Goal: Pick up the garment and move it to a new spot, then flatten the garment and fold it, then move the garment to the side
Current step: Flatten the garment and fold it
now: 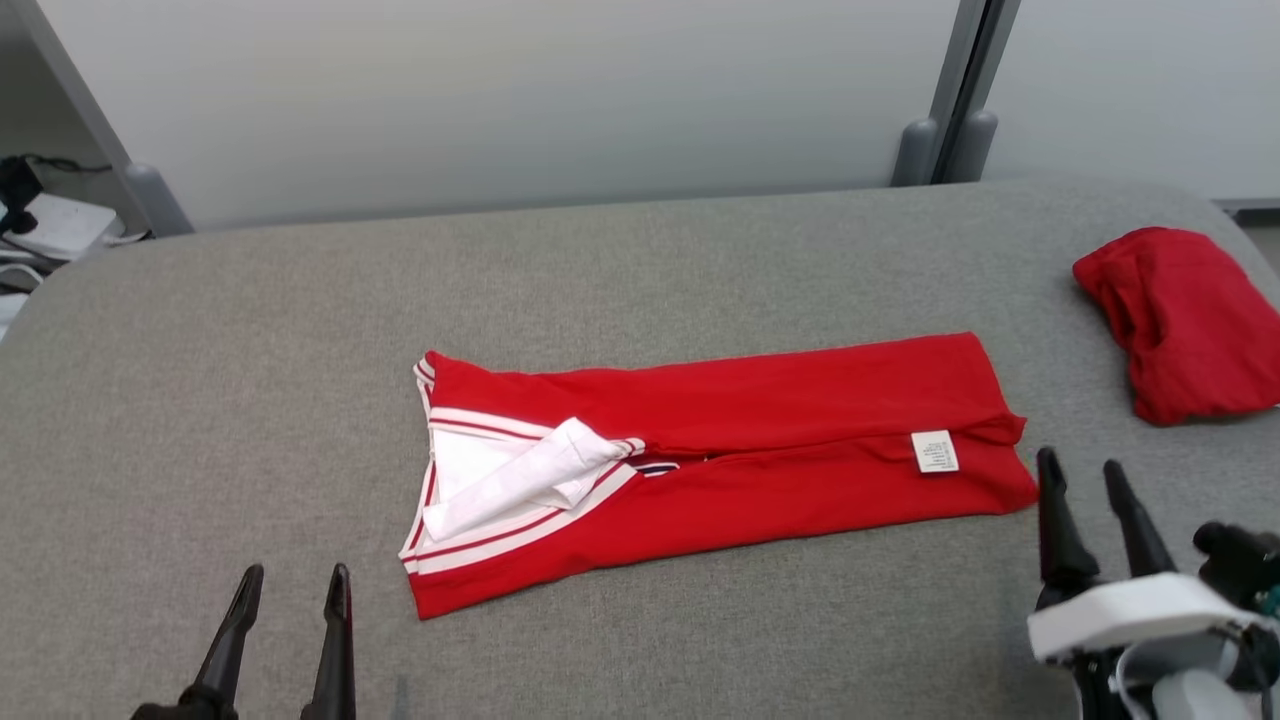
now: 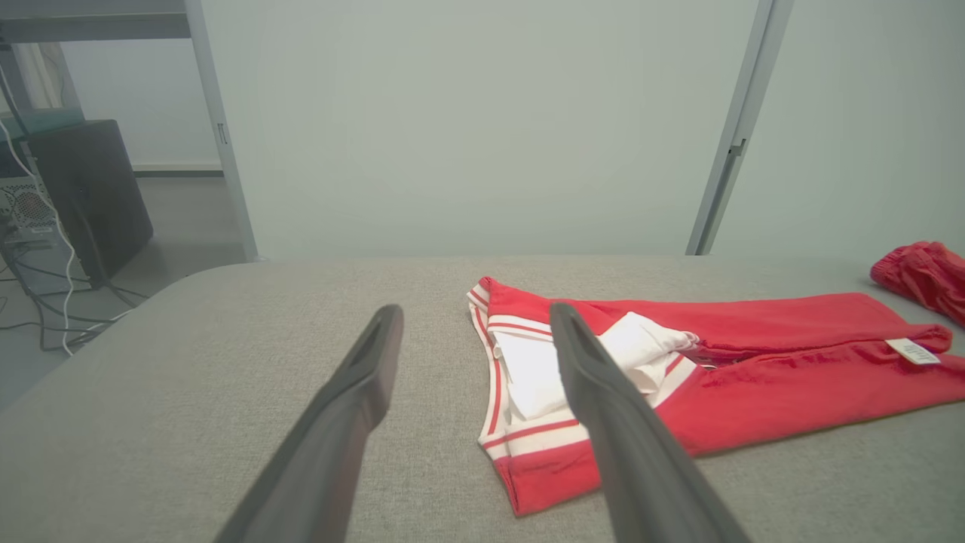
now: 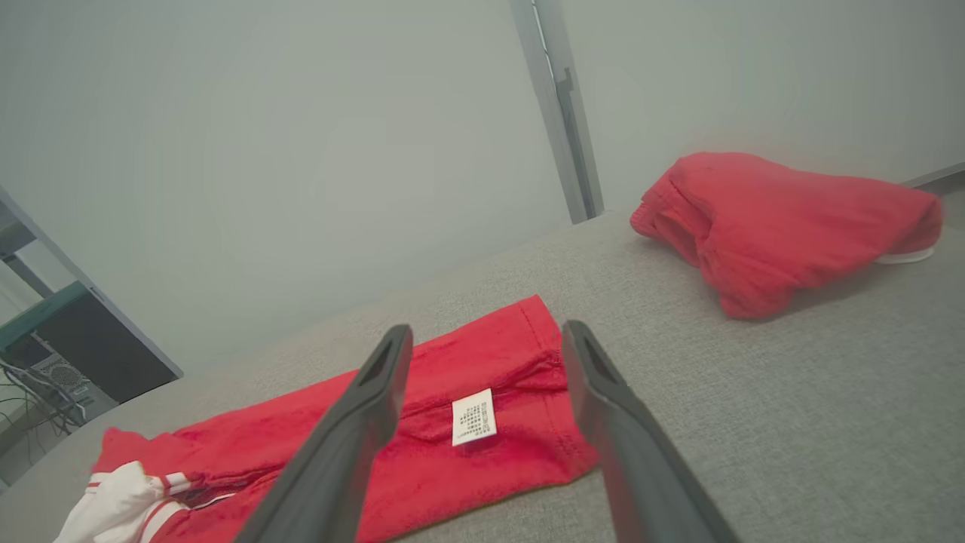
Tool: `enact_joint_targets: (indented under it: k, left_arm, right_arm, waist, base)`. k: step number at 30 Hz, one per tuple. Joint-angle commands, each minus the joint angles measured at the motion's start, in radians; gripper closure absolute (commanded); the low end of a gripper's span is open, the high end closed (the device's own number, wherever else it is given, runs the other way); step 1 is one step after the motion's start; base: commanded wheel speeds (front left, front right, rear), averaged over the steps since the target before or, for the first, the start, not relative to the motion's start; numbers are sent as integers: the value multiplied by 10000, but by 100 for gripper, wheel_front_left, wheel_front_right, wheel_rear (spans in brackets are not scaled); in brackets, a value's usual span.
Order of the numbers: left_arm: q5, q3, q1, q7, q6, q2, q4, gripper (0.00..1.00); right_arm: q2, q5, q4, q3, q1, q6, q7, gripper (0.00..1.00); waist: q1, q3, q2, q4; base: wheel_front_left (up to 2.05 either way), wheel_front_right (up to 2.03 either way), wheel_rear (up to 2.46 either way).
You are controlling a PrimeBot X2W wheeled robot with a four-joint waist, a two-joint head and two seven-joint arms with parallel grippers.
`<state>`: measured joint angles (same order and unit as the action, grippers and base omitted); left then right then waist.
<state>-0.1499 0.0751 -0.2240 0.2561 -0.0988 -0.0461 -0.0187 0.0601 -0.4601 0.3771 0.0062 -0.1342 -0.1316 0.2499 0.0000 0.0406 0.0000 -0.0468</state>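
Your left pincer [image 1: 298,572] sits at the lower left of the head view. Its two dark fingers are spread wide and hold nothing, and they point up the frame over bare grey desk [image 1: 250,350]. Your right pincer [image 1: 1078,462] is at the lower right, just as wide and just as empty. Its tips are just beside the right-hand end of the red garment [image 1: 780,430]; you cannot tell from these views whether they touch it. That garment lies flat across the middle of the desk as a long folded strip running left to right. Its white collar [image 1: 500,480] with red stripes is at the left end, partly turned over on itself. A small white label [image 1: 935,451] shows near the right end. A second red cloth [image 1: 1190,320] lies bunched at the upper right, well apart from the strip.
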Motion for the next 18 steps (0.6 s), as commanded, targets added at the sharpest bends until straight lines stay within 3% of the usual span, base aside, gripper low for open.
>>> enact_joint_targets:
  k: [1,7,18]
  left_arm:
    - [127,251,663,57,-71,-41,-252,0]
    - [466,88,1225,57,-213,-52,-205,0]
    - [523,-115,1841,57,-305,-93,70,0]
  right_arm:
    - [55,3,-24,88,-573,9,118,0]
    - [38,350,2277,-632,-2310,9,118,0]
    - [519,106,6260,-719,-4675,9,65,0]
  waist:
    - [0,242,0,107]
    - [0,999,0,367]
    - [0,1552,0,732]
  base:
    - [0,0,0]
    - [0,0,0]
    - [0,0,0]
